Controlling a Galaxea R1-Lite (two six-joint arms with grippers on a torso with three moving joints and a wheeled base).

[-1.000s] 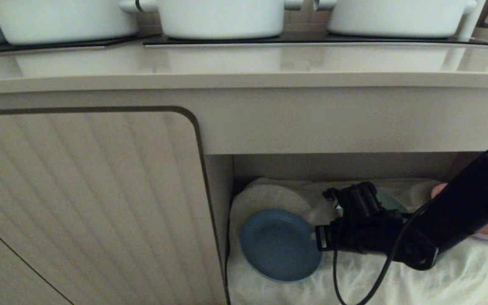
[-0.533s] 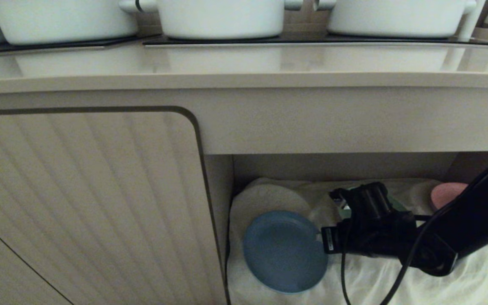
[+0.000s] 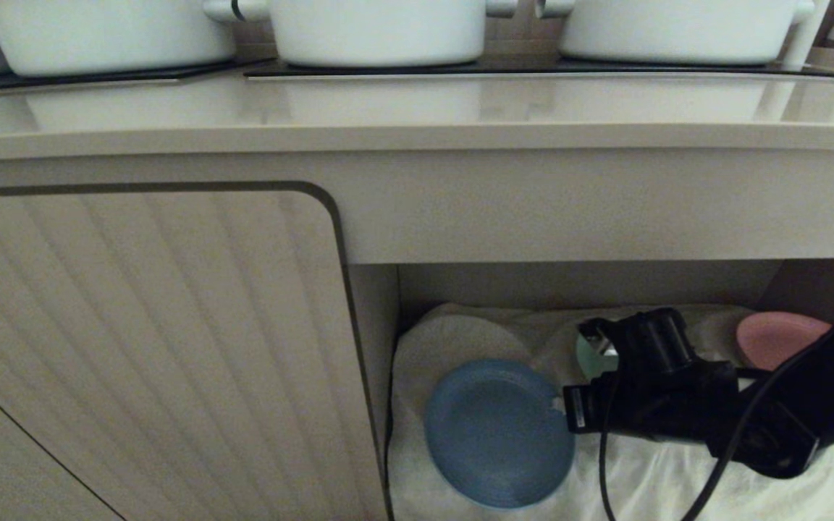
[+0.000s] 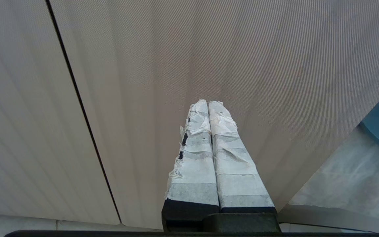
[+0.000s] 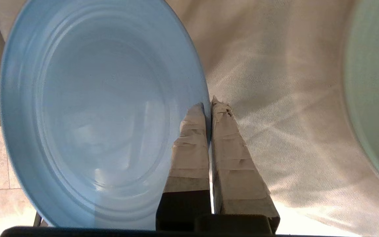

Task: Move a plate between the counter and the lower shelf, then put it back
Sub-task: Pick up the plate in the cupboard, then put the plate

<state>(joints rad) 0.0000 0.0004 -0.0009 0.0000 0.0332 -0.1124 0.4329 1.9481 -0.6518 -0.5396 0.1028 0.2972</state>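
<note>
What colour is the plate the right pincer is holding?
Light blue; the plate shows best in the right wrist view.

In the head view the right arm (image 3: 786, 405) covers most of the green plate (image 3: 591, 354) and the near edge of the pink plate (image 3: 779, 336). Three of the four white pots (image 3: 381, 29) on the counter (image 3: 417, 108) are cut off by the top edge. The plate (image 5: 87, 108) runs off the right wrist view's frame, its rim hidden where the fingers (image 5: 189, 144) clamp it.
</note>
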